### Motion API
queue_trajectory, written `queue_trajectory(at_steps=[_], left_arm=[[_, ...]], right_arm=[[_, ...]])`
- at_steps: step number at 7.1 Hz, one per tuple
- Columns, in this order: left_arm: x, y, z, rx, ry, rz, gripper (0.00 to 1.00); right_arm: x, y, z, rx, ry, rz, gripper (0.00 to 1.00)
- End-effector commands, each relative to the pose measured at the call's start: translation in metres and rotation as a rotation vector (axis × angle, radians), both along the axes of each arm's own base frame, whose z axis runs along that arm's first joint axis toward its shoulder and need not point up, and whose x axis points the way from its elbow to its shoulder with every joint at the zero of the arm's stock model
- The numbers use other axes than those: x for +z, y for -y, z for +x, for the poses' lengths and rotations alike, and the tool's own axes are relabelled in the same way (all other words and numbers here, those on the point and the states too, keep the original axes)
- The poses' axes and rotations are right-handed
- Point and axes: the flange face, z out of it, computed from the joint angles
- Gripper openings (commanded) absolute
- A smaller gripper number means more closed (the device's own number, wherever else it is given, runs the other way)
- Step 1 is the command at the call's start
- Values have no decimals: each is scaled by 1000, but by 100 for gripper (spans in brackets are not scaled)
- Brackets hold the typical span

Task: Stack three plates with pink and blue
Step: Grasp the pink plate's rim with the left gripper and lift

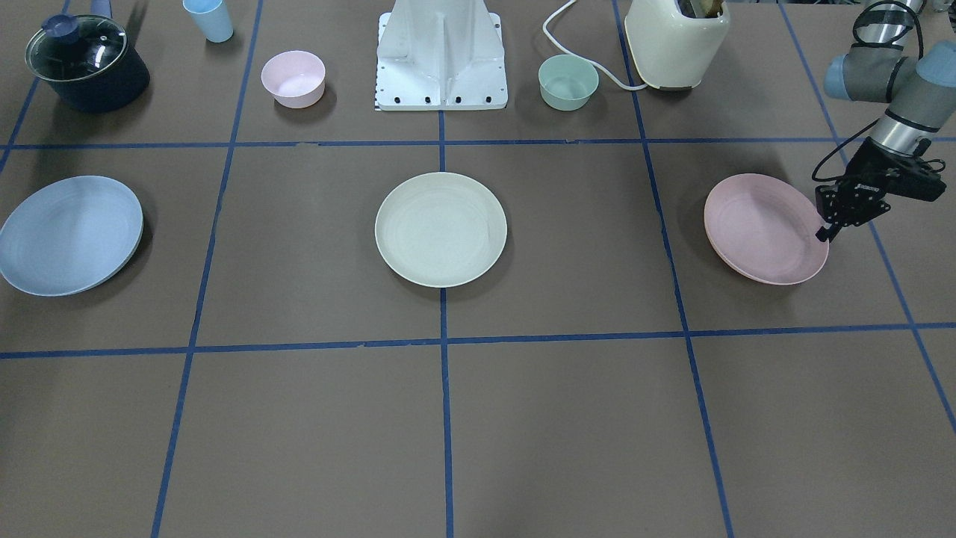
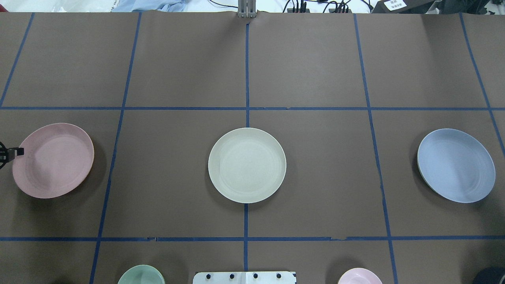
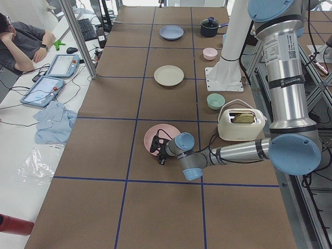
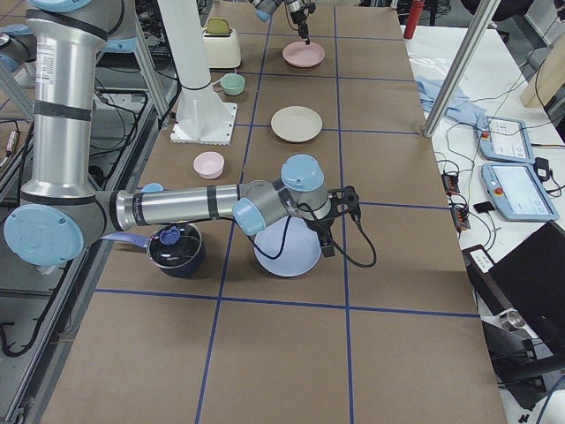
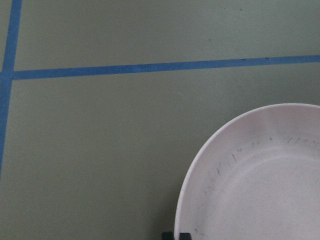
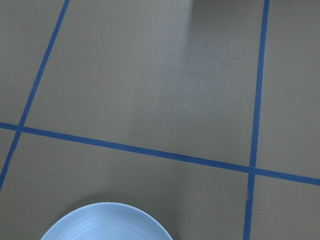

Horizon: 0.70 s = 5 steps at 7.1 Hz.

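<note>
Overhead clips the left gripper (image 2: 14, 151) at its left edge — just a black tip beside the pink plate (image 2: 53, 159), jaws unreadable. Right gripper (image 4: 330, 240) is out of the overhead view — nothing covers the blue plate (image 4: 284, 258) there.

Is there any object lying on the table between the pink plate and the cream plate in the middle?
Nothing visible does. Only bare table and blue tape lines lie between the pink plate and the cream plate.
</note>
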Motion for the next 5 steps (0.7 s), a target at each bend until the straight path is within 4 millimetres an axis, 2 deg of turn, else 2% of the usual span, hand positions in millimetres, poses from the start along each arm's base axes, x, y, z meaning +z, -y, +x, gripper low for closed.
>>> queue_trajectory(at_steps=[1,3,5], left_arm=[[-48,1,6,69,-83,36,0],[-99,10,16,107,-115,39,0],[-221,39,41,53,-155,-71,0]], right_arm=[[0,0,0,0,1,1,100],[1,-1,0,-2,1,0,100],[0,-1,0,-3,2,0,100]])
